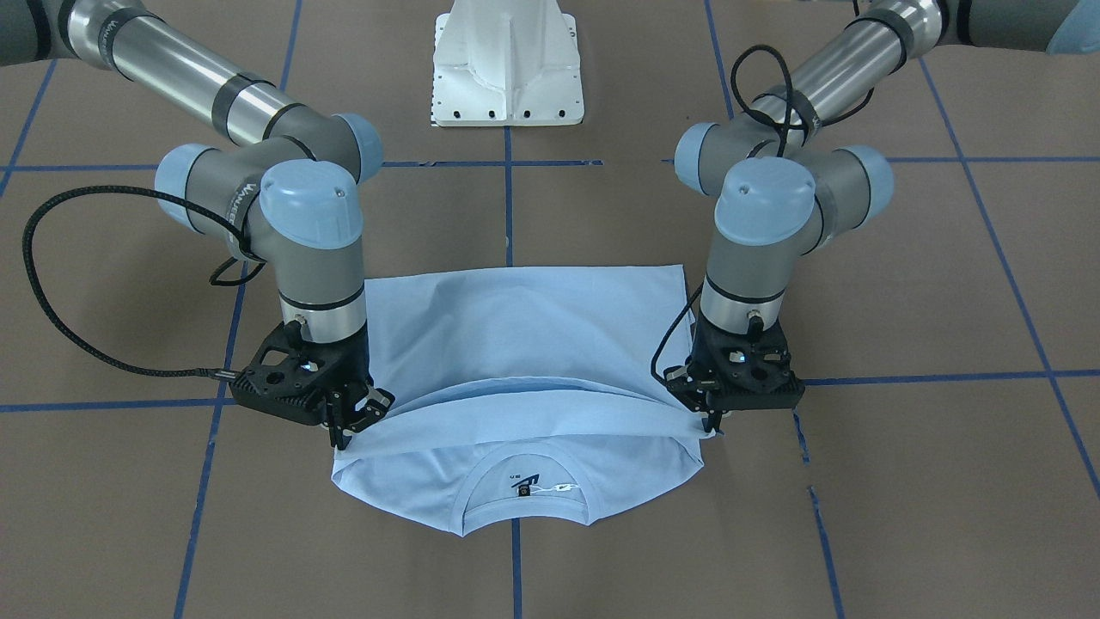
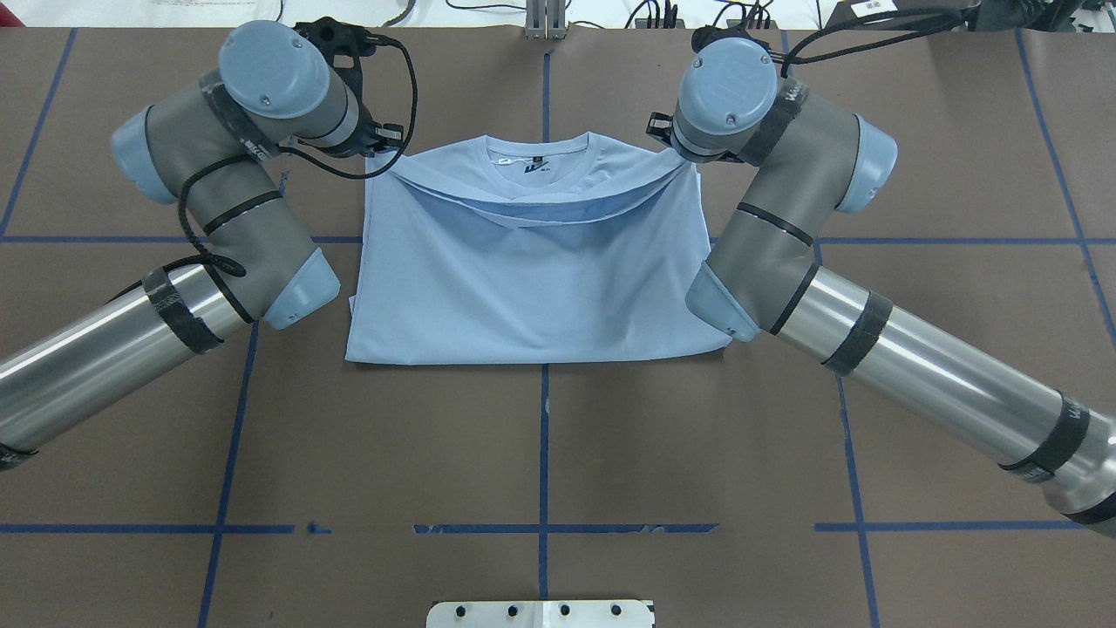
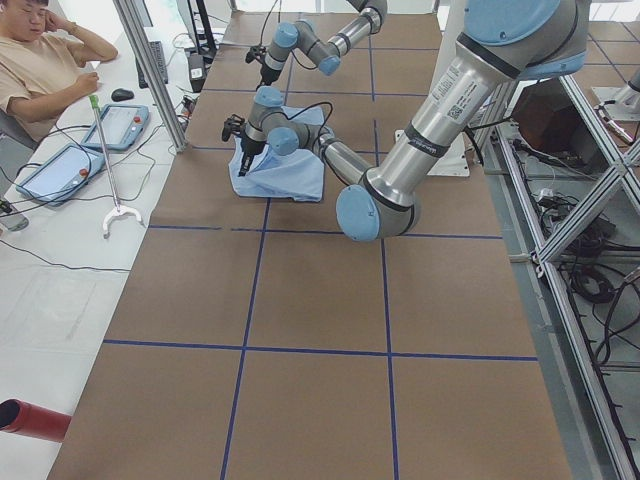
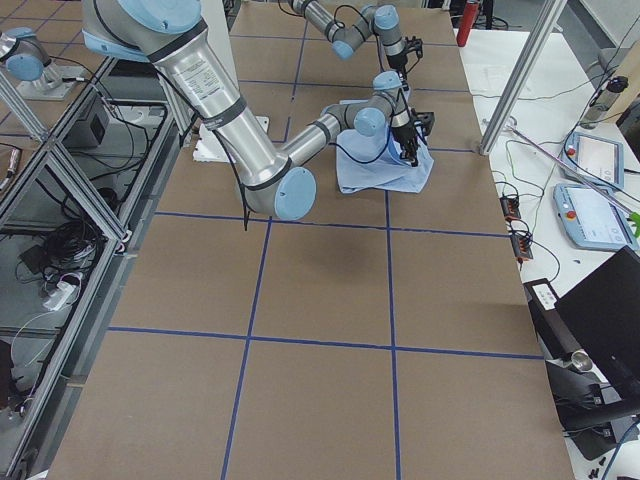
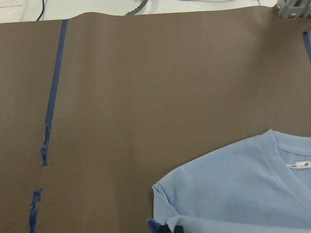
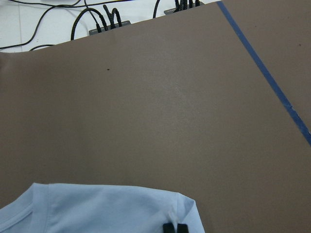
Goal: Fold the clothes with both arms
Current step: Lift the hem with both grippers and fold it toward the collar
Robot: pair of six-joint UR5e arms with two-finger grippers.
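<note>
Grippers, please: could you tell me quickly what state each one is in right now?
Left gripper: closed on the lifted, folded-over edge of the T-shirt.
Right gripper: closed on the same edge, at the shirt's other side.

Overhead and front cameras look down from opposite sides, both framing the T-shirt.

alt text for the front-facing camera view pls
A light blue T-shirt lies on a brown table, its lower half folded over toward the collar. The robot's left tool, on the view's right, and its right tool each pinch one end of the folded-over edge.
</note>
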